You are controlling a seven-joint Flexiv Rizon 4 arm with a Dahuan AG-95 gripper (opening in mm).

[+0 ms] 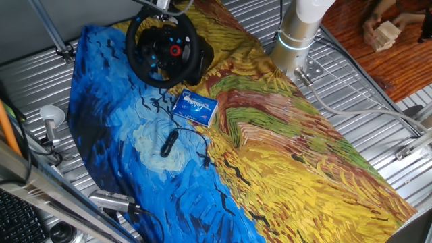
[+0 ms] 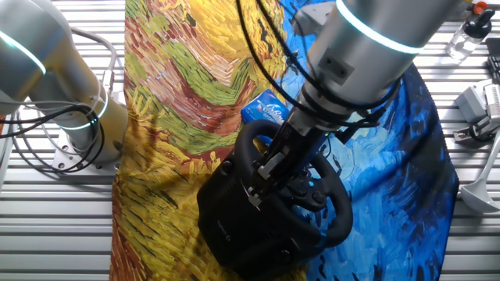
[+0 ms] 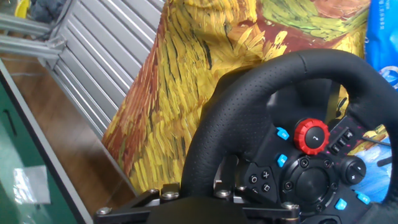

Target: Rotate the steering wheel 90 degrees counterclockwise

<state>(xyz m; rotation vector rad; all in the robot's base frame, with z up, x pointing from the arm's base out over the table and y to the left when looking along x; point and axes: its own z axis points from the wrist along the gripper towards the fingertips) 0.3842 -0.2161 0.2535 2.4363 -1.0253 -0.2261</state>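
Observation:
The steering wheel (image 1: 165, 48) is a black round wheel with a red knob and blue buttons on its hub. It stands on a bulky black base at the far end of the painted cloth. In the other fixed view my gripper (image 2: 269, 168) reaches down onto the rim of the steering wheel (image 2: 340, 209) on the base's side. In the hand view the leather rim of the steering wheel (image 3: 249, 106) runs down between my two fingers, and the gripper (image 3: 193, 190) is shut on it. The red knob (image 3: 311, 135) lies right of the grip. Only a sliver of the hand shows in the first fixed view.
A small blue packet (image 1: 194, 106) lies just in front of the wheel, with a thin black cable and plug (image 1: 169, 143) nearer the camera. The arm's base (image 1: 297, 37) stands to the right of the wheel. Metal slats and clamps surround the cloth (image 1: 304, 155).

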